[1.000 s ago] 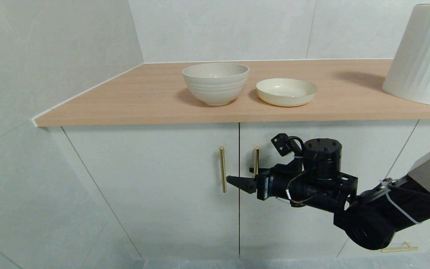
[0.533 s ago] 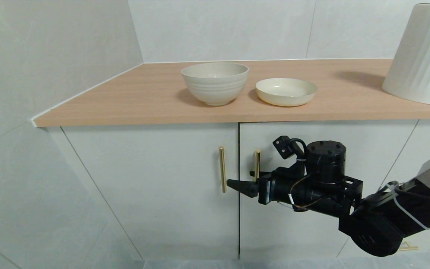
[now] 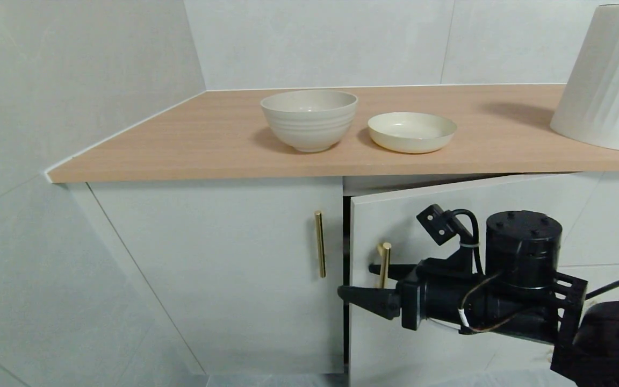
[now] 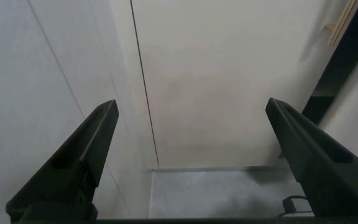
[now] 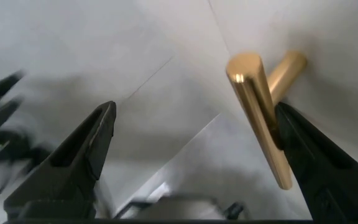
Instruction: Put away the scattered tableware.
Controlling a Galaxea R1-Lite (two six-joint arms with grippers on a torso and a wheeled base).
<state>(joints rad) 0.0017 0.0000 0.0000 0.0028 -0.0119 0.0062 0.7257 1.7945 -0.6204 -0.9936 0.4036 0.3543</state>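
Counter (image 3: 207,145) bears bowl (image 3: 309,119) and plate (image 3: 411,131) mouths-up; right tool (image 3: 357,279) straddles vertical handle (image 3: 385,253).

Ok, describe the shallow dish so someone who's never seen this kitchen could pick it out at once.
Find the wooden countertop above the white cabinet doors. Two cream pieces stand side by side near its middle, not touching. The shallow dish is the right one: low, wide and smooth, while its neighbour, the bowl, is deep and ribbed.
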